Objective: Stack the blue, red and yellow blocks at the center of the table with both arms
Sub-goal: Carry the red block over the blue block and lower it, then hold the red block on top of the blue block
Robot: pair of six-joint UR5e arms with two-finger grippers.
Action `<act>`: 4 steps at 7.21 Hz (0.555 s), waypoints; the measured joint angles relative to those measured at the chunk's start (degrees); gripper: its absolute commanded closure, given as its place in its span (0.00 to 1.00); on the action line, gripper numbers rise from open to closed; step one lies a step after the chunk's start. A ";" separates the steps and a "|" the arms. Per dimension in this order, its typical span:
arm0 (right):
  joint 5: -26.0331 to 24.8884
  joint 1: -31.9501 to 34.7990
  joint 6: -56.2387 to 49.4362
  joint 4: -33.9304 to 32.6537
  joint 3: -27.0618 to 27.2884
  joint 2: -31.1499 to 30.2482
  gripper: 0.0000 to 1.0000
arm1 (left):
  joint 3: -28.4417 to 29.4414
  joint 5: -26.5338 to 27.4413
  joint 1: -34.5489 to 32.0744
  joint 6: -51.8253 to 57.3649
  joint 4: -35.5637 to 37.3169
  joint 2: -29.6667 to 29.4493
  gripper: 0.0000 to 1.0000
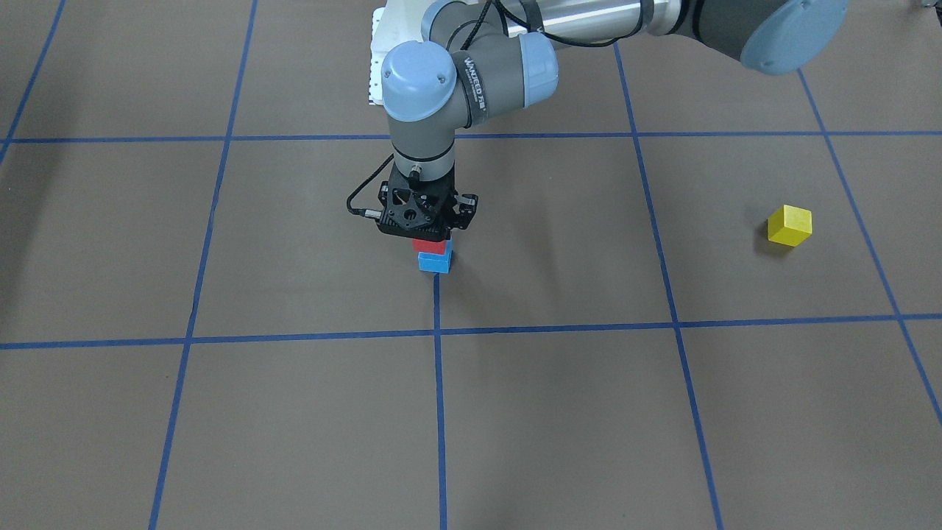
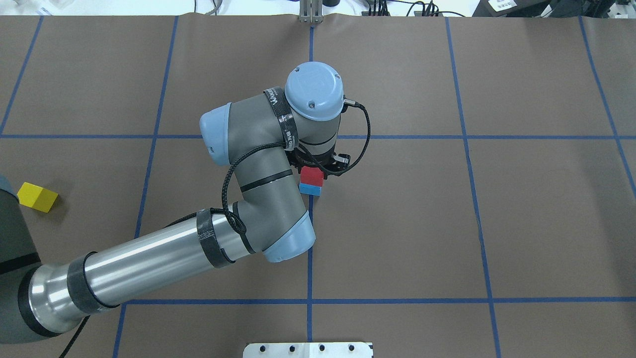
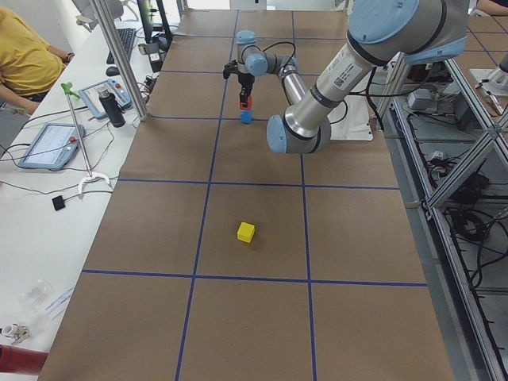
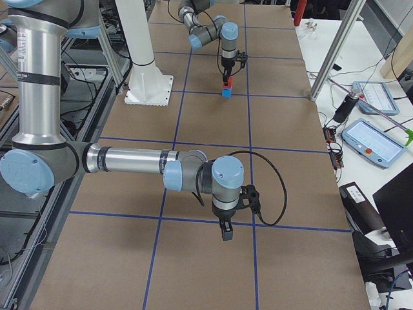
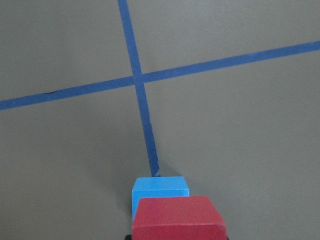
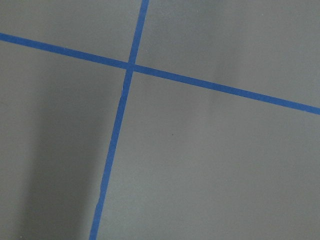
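Observation:
The red block (image 1: 430,245) is held just above the blue block (image 1: 434,262) at the table's center, on a blue tape line. My left gripper (image 1: 431,240) points straight down and is shut on the red block. In the left wrist view the red block (image 5: 177,217) is just above the blue block (image 5: 160,189), shifted a little to one side. The yellow block (image 2: 37,197) lies alone on the left side of the table, far from the other two. My right gripper (image 4: 224,231) hangs low over bare table and shows only in the exterior right view. I cannot tell whether it is open or shut.
The white robot base plate (image 2: 308,349) is at the near table edge. Blue tape lines grid the brown table (image 2: 497,223). A side desk with tablets (image 4: 371,139) and aluminium posts (image 4: 335,51) runs along the far edge. A person in yellow (image 3: 24,59) sits there.

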 measured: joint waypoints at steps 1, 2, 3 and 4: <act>0.07 0.00 0.04 -0.04 0.01 0.00 0.00 | 0.10 0.03 -0.01 0.19 -0.38 0.24 1.00; 0.11 0.00 0.06 -0.06 0.03 0.00 0.00 | 0.25 0.04 -0.01 0.22 -0.77 0.28 1.00; 0.13 0.00 0.06 -0.06 0.02 0.03 0.00 | 0.45 0.05 -0.08 0.14 -1.26 0.29 1.00; 0.13 0.00 0.06 -0.07 -0.02 0.09 0.00 | 0.89 0.05 -0.14 0.01 -1.61 0.31 1.00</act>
